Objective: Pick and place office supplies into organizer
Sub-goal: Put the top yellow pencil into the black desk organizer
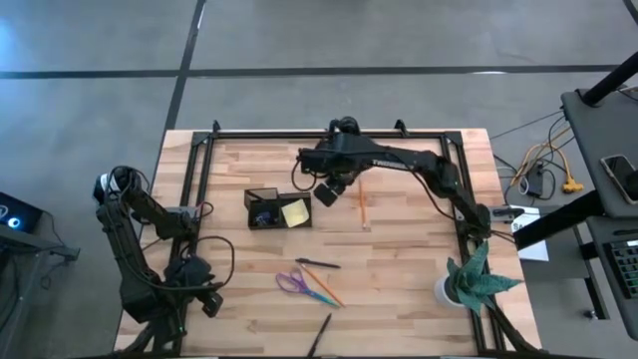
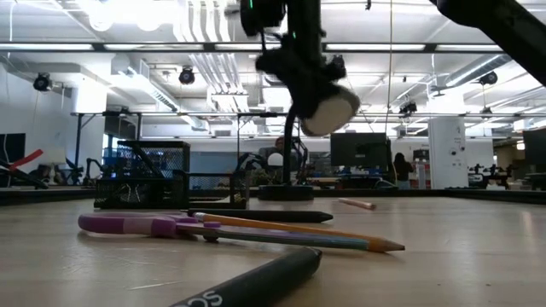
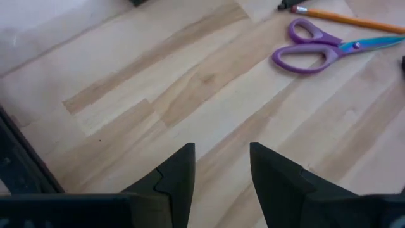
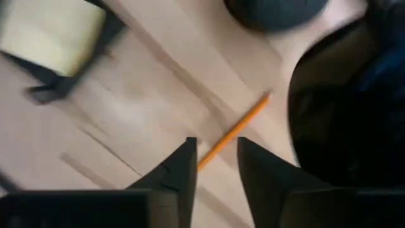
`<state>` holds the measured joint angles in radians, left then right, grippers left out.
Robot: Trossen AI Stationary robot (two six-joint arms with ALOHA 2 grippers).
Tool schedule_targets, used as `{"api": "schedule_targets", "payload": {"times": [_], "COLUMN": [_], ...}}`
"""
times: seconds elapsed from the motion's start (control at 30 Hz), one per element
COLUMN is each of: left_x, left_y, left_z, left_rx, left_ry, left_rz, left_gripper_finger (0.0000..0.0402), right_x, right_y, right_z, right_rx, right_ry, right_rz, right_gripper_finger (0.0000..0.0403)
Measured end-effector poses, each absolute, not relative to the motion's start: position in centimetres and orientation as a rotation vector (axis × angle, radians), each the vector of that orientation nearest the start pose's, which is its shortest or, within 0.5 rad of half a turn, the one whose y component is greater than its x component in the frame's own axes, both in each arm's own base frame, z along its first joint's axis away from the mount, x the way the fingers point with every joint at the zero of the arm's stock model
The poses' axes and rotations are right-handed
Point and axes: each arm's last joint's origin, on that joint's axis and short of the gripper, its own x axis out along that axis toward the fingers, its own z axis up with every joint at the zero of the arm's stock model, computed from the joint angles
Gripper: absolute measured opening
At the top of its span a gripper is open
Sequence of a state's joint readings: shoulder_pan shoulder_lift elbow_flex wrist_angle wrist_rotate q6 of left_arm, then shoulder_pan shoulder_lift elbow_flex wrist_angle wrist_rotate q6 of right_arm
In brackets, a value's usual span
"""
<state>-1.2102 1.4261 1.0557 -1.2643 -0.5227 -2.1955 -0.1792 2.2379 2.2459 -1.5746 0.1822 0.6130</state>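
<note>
Right claw (image 1: pixel 329 189) hangs above the counter (image 1: pixel 399 269), fingers slightly apart, empty. Orange pencil (image 1: pixel 362 200) lies just beside it; organizer (image 1: pixel 263 208) and yellow sticky-note pad (image 1: pixel 295 212) lie nearby. Pencil judged light, stiff, prone to rolling; grip mid-shaft. Left claw (image 3: pixel 221 174) waits apart, empty.

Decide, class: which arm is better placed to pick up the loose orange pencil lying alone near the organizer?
Right, probably. The right gripper hovers mid-table beside the organizer, close to that orange pencil, which shows just past its slightly parted fingers. The left gripper waits at the near-left corner.
</note>
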Motion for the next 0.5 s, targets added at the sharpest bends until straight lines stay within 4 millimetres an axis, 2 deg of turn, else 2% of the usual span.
{"api": "schedule_targets", "payload": {"times": [0.13, 0.33, 0.43, 0.5], "left_x": [9.3, 9.3, 9.2, 9.2], "left_y": [-20.5, -20.5, -20.3, -20.2], "left_z": [23.2, 22.4, 22.0, 21.7], "left_rx": [-0.686, -0.702, -0.692, -0.69], "left_ry": [0.9, 0.898, 0.898, 0.899], "left_rz": [0.682, 0.677, 0.682, 0.684], "left_gripper_finger": [0.0132, 0.0132, 0.0132, 0.0132], "right_x": [40.6, 37.1, 35.6, 34.9], "right_y": [-9.5, -9.1, -9.2, -9.3], "right_z": [23.7, 19.5, 18.3, 18.2], "right_rx": [0.654, 0.684, 0.825, 0.903], "right_ry": [1.573, 1.734, 1.653, 1.547], "right_rz": [-0.857, -0.96, -0.949, -0.948], "right_gripper_finger": [0.0152, 0.0171, 0.0171, 0.0171]}}
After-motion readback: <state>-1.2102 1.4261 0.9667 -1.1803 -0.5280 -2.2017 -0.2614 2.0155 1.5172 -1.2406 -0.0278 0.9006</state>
